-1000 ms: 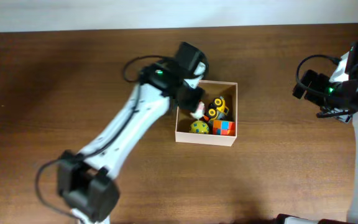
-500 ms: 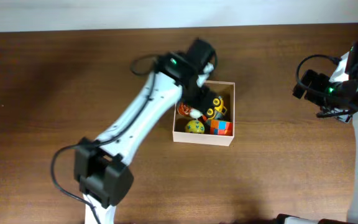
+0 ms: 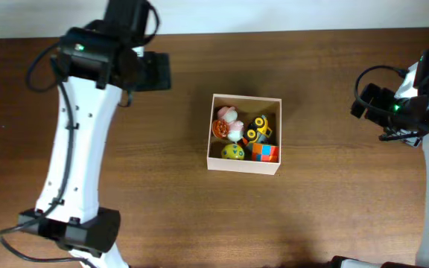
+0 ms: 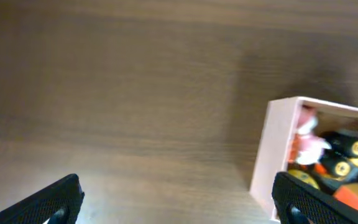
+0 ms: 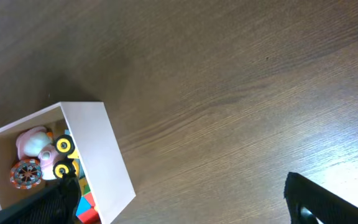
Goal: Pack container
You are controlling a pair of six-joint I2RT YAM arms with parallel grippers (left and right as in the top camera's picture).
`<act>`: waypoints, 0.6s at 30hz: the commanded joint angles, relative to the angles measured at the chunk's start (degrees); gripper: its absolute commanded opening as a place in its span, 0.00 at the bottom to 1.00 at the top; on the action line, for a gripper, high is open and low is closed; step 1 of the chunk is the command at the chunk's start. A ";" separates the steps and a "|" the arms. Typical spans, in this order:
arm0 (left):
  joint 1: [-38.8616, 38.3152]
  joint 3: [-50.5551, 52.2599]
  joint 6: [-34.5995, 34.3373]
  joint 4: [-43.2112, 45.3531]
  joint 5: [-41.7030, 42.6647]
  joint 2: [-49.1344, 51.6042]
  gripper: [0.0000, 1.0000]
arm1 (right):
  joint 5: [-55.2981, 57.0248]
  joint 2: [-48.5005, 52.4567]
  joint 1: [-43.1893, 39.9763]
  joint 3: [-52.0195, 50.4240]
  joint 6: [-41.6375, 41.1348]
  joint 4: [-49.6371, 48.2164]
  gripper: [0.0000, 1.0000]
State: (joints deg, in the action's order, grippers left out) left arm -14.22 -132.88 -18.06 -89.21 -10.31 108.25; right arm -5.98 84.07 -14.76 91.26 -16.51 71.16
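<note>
worktop: brown wood worktop (image 3: 334,223); it carries the container and nothing else that I can see.
container: square open box (image 3: 246,167) with white walls and a tan inside, sitting flat mid-worktop between the two arms.
container handling: my read is thin card, so light, fairly stiff along the edges and easy to crush. It probably slides on the wood if nudged, and the loose load can shift.
container grip: I'd pinch one wall at mid-span, one finger inside and one outside. The front and right walls are crowded with toys on the inside. The rear wall has bare floor behind it, so that's the better side.
left end effector: left end effector (image 4: 176,202) is spread wide and holds nothing. It's well apart from the container, off its left wall.
right end effector: right end effector (image 5: 185,205) is also wide open and empty, well apart off the container's right wall.
toys: all inside the container. Yellow truck (image 3: 261,129) is at centre-right, colour cube (image 3: 267,152) in the front-right corner, yellow-green ball (image 3: 234,152) front-left, orange wheel toy (image 3: 220,129) by the left wall, and pink-white toy (image 3: 231,117) just behind it.
change, left: half a second ago the left end effector was down over the container's rear-left part. Now it's pulled clear, and the pink-white toy lies free inside.
change, rest: the container is in much the same spot and the right arm hasn't moved.
</note>
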 commanded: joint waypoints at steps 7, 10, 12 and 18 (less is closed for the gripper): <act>3.89 -0.13 -2.08 -0.46 -1.11 0.15 0.99 | -0.48 -1.09 0.74 0.02 -0.44 0.00 0.99; 3.89 -0.13 -2.08 -0.46 -1.11 0.15 0.99 | -0.48 -4.31 4.00 0.02 -0.44 0.00 0.99; 3.89 -0.13 -2.08 -0.46 -1.11 0.15 0.99 | -0.48 -6.95 7.13 0.02 -0.44 0.00 0.99; 3.89 -0.13 -2.08 -0.46 -1.11 0.15 0.99 | 9.20 -16.83 14.40 -0.87 3.15 -3.63 0.99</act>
State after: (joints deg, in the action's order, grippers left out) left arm -10.41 -132.86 -19.35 -89.58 -10.98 108.33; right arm -4.71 73.08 -1.96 90.89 -15.59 70.00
